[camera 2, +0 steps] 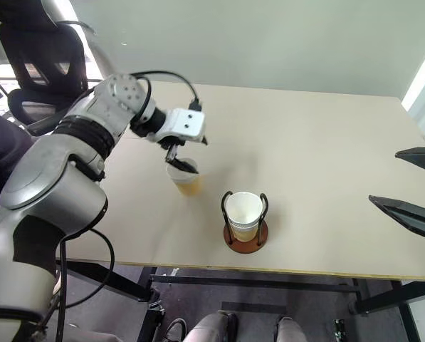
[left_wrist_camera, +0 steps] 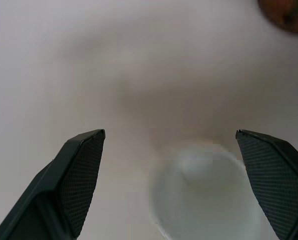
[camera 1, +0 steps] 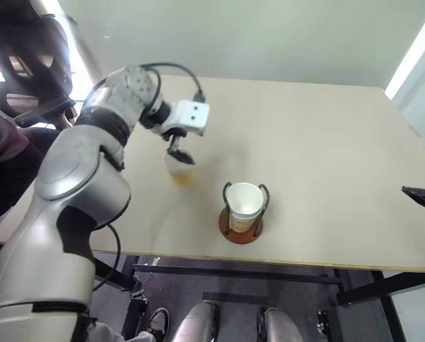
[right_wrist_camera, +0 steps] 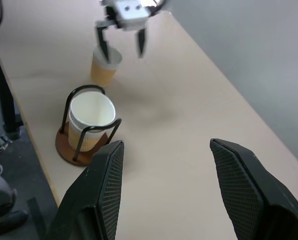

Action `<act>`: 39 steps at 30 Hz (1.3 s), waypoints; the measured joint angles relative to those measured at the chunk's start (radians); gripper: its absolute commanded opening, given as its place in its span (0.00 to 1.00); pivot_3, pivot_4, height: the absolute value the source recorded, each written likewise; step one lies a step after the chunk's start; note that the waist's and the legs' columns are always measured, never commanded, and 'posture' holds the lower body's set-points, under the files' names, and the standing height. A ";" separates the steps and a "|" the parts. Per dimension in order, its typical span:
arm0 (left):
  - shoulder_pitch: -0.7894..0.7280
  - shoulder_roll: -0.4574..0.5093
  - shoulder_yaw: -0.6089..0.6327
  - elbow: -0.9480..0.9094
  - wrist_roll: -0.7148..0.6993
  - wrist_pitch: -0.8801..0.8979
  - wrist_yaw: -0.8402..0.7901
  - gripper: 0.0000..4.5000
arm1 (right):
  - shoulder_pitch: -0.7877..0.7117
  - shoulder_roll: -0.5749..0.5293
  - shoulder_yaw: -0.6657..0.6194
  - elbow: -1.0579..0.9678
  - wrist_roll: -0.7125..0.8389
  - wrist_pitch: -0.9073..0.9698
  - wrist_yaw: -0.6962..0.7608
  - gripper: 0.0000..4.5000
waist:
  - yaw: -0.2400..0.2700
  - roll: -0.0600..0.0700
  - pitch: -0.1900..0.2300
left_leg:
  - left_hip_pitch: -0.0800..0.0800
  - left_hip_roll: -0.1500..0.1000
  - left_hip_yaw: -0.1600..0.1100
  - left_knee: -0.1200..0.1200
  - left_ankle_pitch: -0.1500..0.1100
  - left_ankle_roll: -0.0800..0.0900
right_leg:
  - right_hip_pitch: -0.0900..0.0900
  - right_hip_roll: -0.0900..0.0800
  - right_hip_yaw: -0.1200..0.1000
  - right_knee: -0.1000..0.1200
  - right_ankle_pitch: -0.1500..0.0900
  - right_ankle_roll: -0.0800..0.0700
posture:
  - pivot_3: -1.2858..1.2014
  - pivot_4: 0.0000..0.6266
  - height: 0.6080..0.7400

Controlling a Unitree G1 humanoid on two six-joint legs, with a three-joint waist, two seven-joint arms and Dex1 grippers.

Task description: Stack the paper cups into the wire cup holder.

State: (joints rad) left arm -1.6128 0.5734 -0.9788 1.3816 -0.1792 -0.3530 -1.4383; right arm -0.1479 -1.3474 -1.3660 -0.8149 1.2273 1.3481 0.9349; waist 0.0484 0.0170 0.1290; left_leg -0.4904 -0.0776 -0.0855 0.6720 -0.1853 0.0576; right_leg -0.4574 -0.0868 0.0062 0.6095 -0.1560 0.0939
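Left gripper (camera 2: 183, 161): black fingers spread wide, empty, poised over the rim.
Loose yellow-tan paper cup (camera 2: 184, 178): upright on the table, directly beneath.
Rust-brown wire cup holder (camera 2: 245, 236): just beside, already holding cups.
Nearer arm: left.
Right gripper (right_wrist_camera: 164, 195): parted, empty, well apart.

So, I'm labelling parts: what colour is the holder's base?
Rust-brown, a round disc base; clearest in the right wrist view.
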 measured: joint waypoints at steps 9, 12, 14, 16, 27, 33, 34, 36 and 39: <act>0.007 0.073 0.242 -0.009 0.208 0.015 -0.116 1.00 | 0.031 0.005 0.075 0.029 -0.063 -0.103 0.047 0.62 | 0.006 0.000 -0.001 | 0.003 -0.002 0.005 0.000 -0.002 -0.002 | 0.000 0.000 0.003 0.001 0.000 -0.006 | 0.52 0.24 1.00; 0.028 0.072 0.294 -0.010 0.245 0.017 -0.140 1.00 | 0.040 0.009 0.101 0.032 -0.083 -0.131 0.056 0.62 | 0.004 0.000 -0.001 | 0.004 -0.002 0.008 -0.001 -0.001 -0.001 | 0.000 0.001 0.003 0.001 -0.001 -0.004 | 0.52 0.24 1.00; 0.050 0.060 0.319 -0.010 0.270 0.017 -0.142 1.00 | 0.041 0.013 0.116 0.039 -0.094 -0.149 0.058 0.62 | 0.004 -0.001 -0.001 | 0.004 -0.001 0.007 -0.001 -0.001 0.000 | 0.000 -0.001 0.007 0.002 -0.001 -0.003 | 0.52 0.24 1.00; 0.073 0.034 0.344 -0.010 0.296 0.017 -0.143 1.00 | 0.041 0.018 0.129 0.042 -0.102 -0.162 0.058 0.62 | 0.003 -0.001 -0.001 | 0.005 -0.002 0.010 0.000 0.000 0.001 | 0.000 0.002 0.005 0.002 -0.001 -0.004 | 0.52 0.24 1.00; 0.134 -0.050 0.397 -0.010 0.469 -0.017 -0.015 1.00 | 0.040 0.017 0.133 0.043 -0.110 -0.159 0.058 0.62 | -0.003 -0.002 -0.002 | 0.007 0.001 0.016 0.005 -0.003 0.006 | 0.001 0.006 0.022 0.001 0.000 0.002 | 0.52 0.24 1.00; 0.156 -0.059 0.397 -0.010 0.565 -0.038 0.071 0.64 | 0.031 0.006 0.130 0.043 -0.108 -0.138 0.058 0.62 | -0.005 -0.001 -0.002 | 0.010 0.002 0.017 0.008 -0.008 0.012 | 0.002 0.008 0.023 0.002 0.000 0.001 | 0.52 0.24 1.00; 0.158 -0.060 0.397 -0.010 0.579 -0.041 0.084 0.55 | 0.029 0.005 0.130 0.044 -0.108 -0.136 0.058 0.62 | -0.006 -0.001 -0.002 | 0.010 0.002 0.017 0.009 -0.008 0.012 | 0.002 0.005 0.023 0.002 0.001 0.001 | 0.52 0.24 1.00; 0.158 -0.061 0.399 -0.010 0.598 -0.044 0.097 0.39 | 0.021 -0.002 0.129 0.044 -0.108 -0.129 0.058 0.62 | -0.006 -0.001 -0.002 | 0.010 0.002 0.017 0.009 -0.008 0.012 | 0.003 0.008 0.023 0.002 0.001 0.001 | 0.52 0.24 1.00; 0.158 -0.061 0.421 -0.009 0.604 -0.046 0.093 0.14 | 0.017 -0.004 0.129 0.045 -0.108 -0.124 0.058 0.62 | -0.006 -0.001 -0.002 | 0.011 0.002 0.016 0.009 -0.010 0.013 | 0.003 0.009 0.023 0.002 0.001 0.001 | 0.52 0.24 1.00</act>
State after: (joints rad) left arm -1.4548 0.5125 -0.5582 1.3722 0.4252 -0.3991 -1.3453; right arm -0.1310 -1.3517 -1.2372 -0.7702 1.1194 1.2243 0.9929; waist 0.0421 0.0162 0.1273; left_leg -0.4796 -0.0753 -0.0695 0.6807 -0.1949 0.0703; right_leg -0.4541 -0.0781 0.0296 0.6112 -0.1553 0.0945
